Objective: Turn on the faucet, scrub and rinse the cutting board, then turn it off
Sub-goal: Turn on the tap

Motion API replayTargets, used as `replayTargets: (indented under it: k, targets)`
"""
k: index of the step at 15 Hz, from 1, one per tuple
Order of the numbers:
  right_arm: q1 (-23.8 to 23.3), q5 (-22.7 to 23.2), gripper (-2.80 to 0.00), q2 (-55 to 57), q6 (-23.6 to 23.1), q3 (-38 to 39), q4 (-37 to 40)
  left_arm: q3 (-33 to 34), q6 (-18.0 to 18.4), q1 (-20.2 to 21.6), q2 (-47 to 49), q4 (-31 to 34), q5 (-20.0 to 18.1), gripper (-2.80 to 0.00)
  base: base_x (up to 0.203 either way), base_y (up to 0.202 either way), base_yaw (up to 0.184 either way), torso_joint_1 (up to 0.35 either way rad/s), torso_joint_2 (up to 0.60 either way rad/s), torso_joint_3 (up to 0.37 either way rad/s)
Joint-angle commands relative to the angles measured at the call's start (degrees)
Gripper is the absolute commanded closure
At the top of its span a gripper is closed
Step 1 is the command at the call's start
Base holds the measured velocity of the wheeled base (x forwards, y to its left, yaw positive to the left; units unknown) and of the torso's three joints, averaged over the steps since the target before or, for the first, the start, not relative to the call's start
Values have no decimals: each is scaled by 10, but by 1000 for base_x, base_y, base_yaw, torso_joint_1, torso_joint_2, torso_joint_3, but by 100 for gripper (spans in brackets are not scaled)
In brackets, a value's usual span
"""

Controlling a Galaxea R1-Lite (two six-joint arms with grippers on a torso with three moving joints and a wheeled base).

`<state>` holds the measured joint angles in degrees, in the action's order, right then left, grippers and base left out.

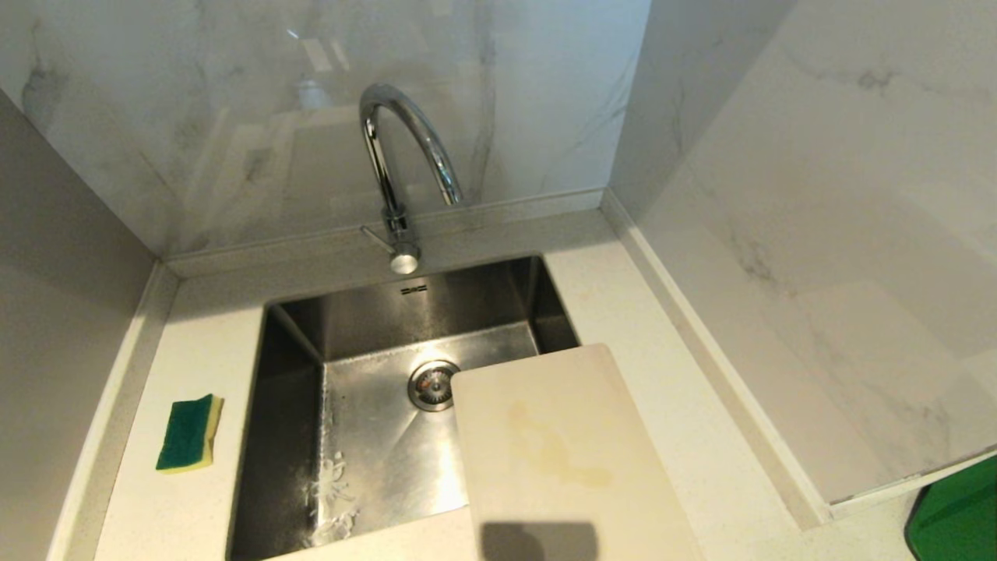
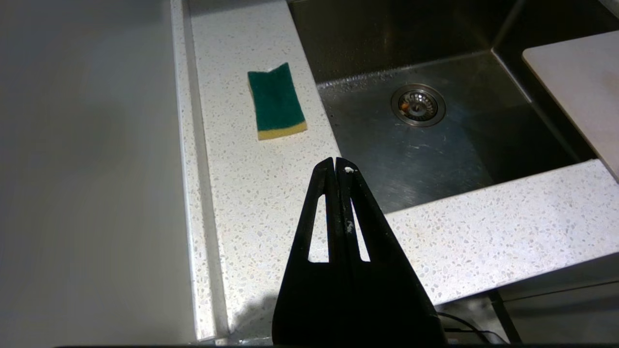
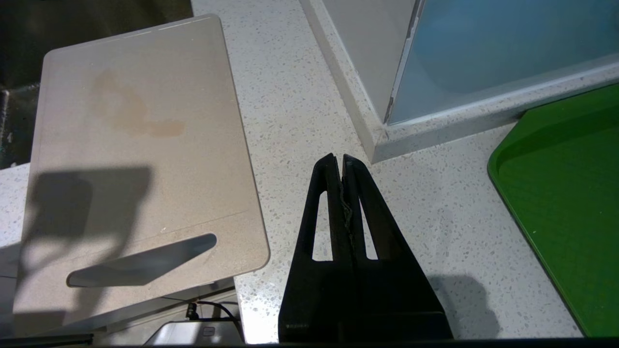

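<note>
Head view first: I see the chrome gooseneck faucet (image 1: 401,167) standing upright behind the stainless sink (image 1: 296,366), its arched spout curving out over the basin and its thin side lever pointing toward my left. I can see no water coming from the spout. The drain strainer (image 1: 431,385) sits in the basin floor, just beside the far corner of the cutting board (image 1: 557,452). That cream-white board lies flat across the sink's right rim, partly overhanging the basin and partly on the speckled countertop (image 1: 662,374), with a faint yellowish stain near its middle. From my right wrist camera I can see the board's pointed handle slot at its near end, jutting past the counter's front edge.

On the counter left of the sink lies a green-and-yellow sponge (image 1: 188,433), green scouring side up, apart from the basin edge. A bright green tray (image 1: 954,510) lies at the far right, well apart from the board.

Neither arm appears in my head view. My left gripper (image 2: 336,166) hangs above the counter's front edge, near the sponge, its jaws pressed together and empty. My right gripper (image 3: 338,162) hangs over bare counter between board and tray, jaws likewise closed on nothing.
</note>
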<state>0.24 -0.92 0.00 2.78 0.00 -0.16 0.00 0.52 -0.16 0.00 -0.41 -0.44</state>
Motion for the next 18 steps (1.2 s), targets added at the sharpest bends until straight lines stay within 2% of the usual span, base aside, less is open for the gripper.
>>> replayTargets:
  k: [1,16,18]
  targets:
    - [0,0,0,0,0,0,0,1,0,0,1,0,0,0,0,0,0,0,0,0]
    - [0,0,0,0,0,0,0,-2,1,0,1,6,-1,0,0,0,0,0,0,0]
    - [0,0,0,0,0,1,0,-18,17,0,4,26,-5,0,0,0,0,0,0,0]
